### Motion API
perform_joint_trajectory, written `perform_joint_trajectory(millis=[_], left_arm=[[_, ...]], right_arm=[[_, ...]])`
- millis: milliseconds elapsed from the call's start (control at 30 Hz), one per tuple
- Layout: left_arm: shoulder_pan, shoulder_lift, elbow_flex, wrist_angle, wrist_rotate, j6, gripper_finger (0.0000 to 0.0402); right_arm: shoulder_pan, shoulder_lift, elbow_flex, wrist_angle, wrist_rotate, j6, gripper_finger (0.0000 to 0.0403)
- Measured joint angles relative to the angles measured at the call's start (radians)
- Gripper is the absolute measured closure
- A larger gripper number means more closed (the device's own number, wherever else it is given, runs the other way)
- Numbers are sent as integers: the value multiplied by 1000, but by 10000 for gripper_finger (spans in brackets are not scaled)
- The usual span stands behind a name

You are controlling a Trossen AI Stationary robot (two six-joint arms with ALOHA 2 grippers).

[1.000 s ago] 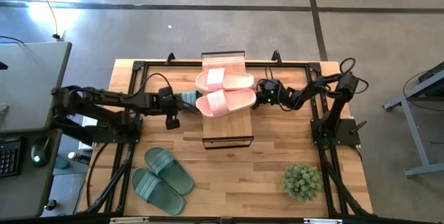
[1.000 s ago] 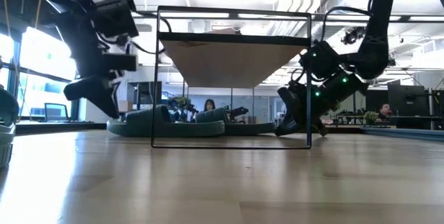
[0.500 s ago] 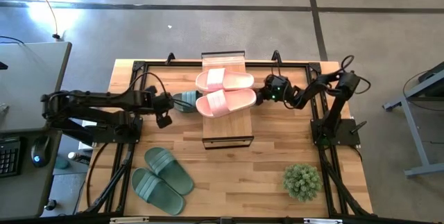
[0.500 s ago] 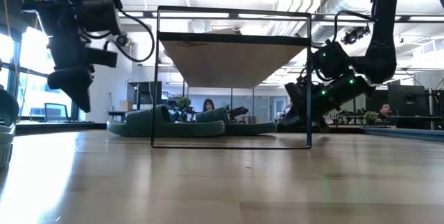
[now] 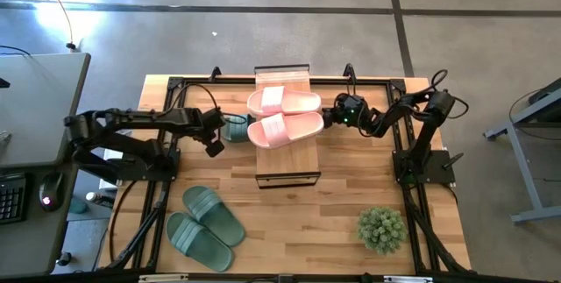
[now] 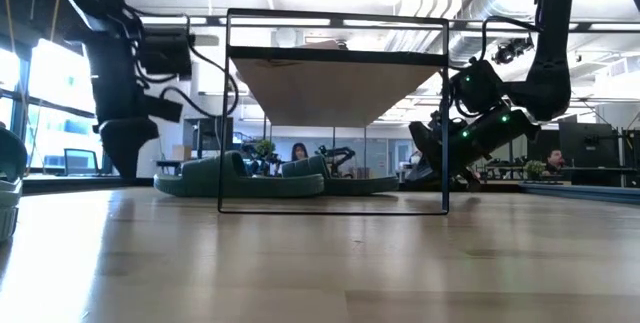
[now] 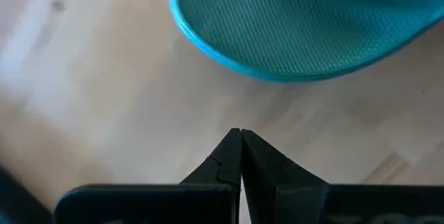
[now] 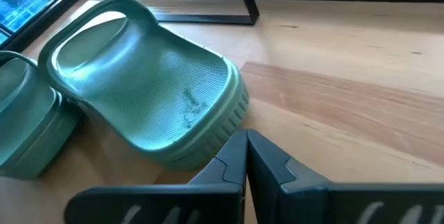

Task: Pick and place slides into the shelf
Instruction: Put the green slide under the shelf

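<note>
**Both end effectors closed beside the shelf, holding nothing**

Left end effector (image 5: 215, 147) low over the surface (image 5: 342, 195), fingers (image 7: 232, 156) pressed together, nothing between them. Just ahead of its tips in the left wrist view, rounded end of a sage-green slide (image 7: 305, 30), lying flat on the wood, close but not touching. From above, same slide (image 5: 234, 127) partly hidden under the left edge of the shelf (image 5: 282, 160), beside this end effector.

Right end effector (image 5: 329, 118) at the opposite side of the shelf, also closed tight, fingers (image 8: 239, 158) meeting at a point and empty. Directly before it in the right wrist view, another sage-green slide (image 8: 149, 89), sole down, strap arching up, its end just beside the fingertips; whether touching or not, cannot tell. Behind that one, edge of a further green slide (image 8: 28, 134). Black frame of the shelf visible beyond.

In the low view, green slides (image 6: 235, 176) resting on the surface under the shelf's plank, between the thin black legs; left end effector (image 6: 125, 148) outside the frame on one side, right end effector (image 6: 440, 158) with green lights on the other.

On top of the shelf, two pale pink slides (image 5: 285, 116) side by side, lying across the plank, near both end effectors.

Farther from the left end effector, toward the near corner of the surface, one more pair of sage-green slides (image 5: 206, 229), side by side, well apart from the shelf. Well apart from the right end effector, small green potted plant (image 5: 381, 229) near the other corner.
</note>
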Motion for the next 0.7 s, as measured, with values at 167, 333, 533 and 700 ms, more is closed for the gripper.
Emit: perform_joint_trajectory(millis=[167,333,533,700], left_arm=[[22,56,0,22,12,4,401],[19,74,0,117,41,20,402],[19,74,0,164,23,21,401],[19,74,0,212,19,27,401]], right_arm=[[0,0,0,0,1,12,403],[0,0,1,-4,23,86,403],[4,-1,5,-20,48,151,403],[16,-1,10,-33,40,133,403]])
